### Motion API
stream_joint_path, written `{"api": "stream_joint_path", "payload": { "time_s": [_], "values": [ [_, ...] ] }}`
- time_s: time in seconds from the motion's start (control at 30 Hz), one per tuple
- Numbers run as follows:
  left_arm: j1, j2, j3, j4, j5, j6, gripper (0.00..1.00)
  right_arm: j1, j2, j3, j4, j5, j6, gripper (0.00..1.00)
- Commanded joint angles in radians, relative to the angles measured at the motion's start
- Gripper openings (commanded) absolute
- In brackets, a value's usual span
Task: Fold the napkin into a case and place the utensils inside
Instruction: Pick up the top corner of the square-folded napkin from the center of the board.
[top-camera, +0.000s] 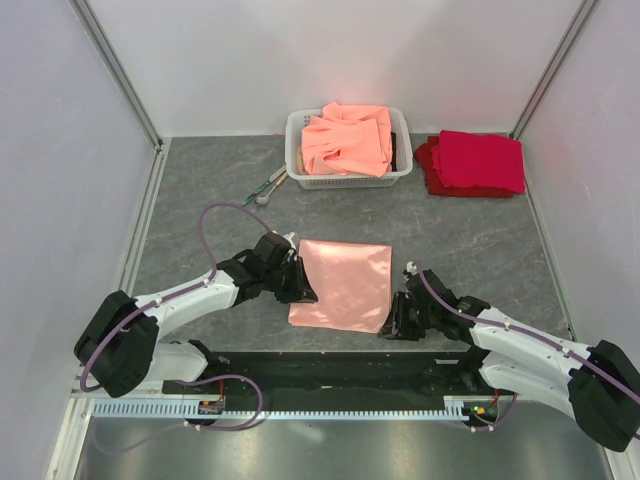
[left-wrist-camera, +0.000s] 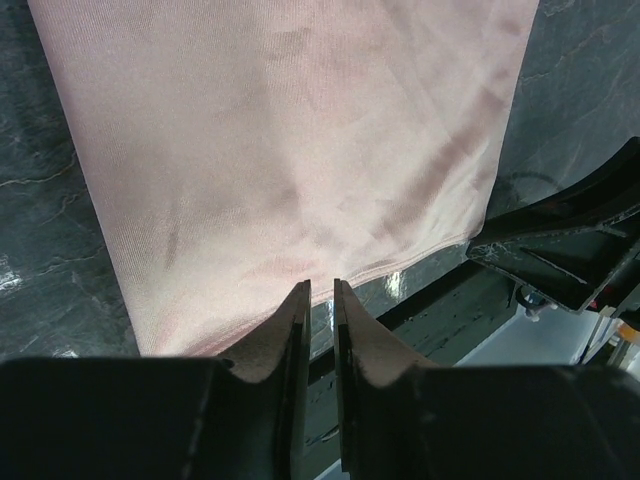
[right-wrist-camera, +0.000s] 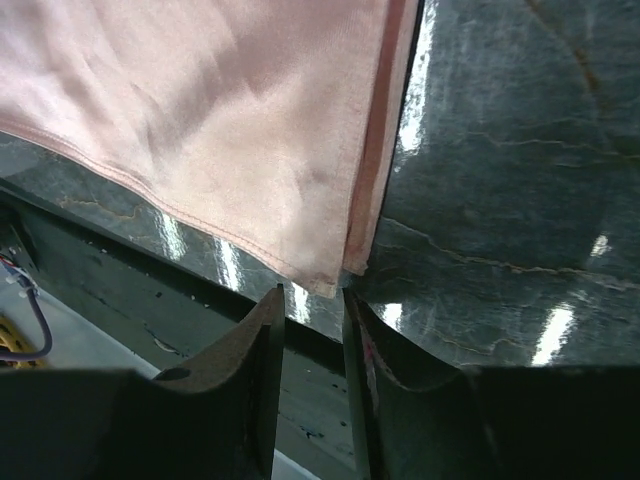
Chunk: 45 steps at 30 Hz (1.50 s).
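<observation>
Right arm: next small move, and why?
Probably nudge the right gripper forward and close on the near corner of the napkin. That corner lies just ahead of its parted fingertips, not between them, and two layers show along that edge.

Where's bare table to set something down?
Free: table between red cloths and right arm; far-left corner beside the utensils; strip between basket and napkin. Crowded: near edge, left gripper and right gripper flanking the napkin.
</observation>
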Motion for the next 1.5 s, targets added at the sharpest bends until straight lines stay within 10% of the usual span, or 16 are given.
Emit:
{"api": "stream_joint_path", "payload": {
  "time_s": [0.0, 0.53, 1.0, 1.47],
  "values": [
    [-0.005, 0.002, 0.007, 0.032, -0.020, -0.026, 0.21, 0.021, 0.005, -0.020, 0.083, 0.007, 0.076, 0.36],
    [-0.005, -0.004, 0.010, 0.030, -0.017, -0.020, 0.21, 0.021, -0.053, 0.004, 0.002, 0.099, 0.099, 0.31],
    [-0.005, -0.003, 0.030, -0.008, -0.066, -0.016, 0.21, 0.021, -0.063, 0.032, -0.018, 0.096, 0.088, 0.01],
    [0.006, 0.069, 0.062, -0.111, -0.208, -0.002, 0.13, 0.020, -0.058, 0.141, -0.072, 0.132, 0.036, 0.00]
  ]
}}
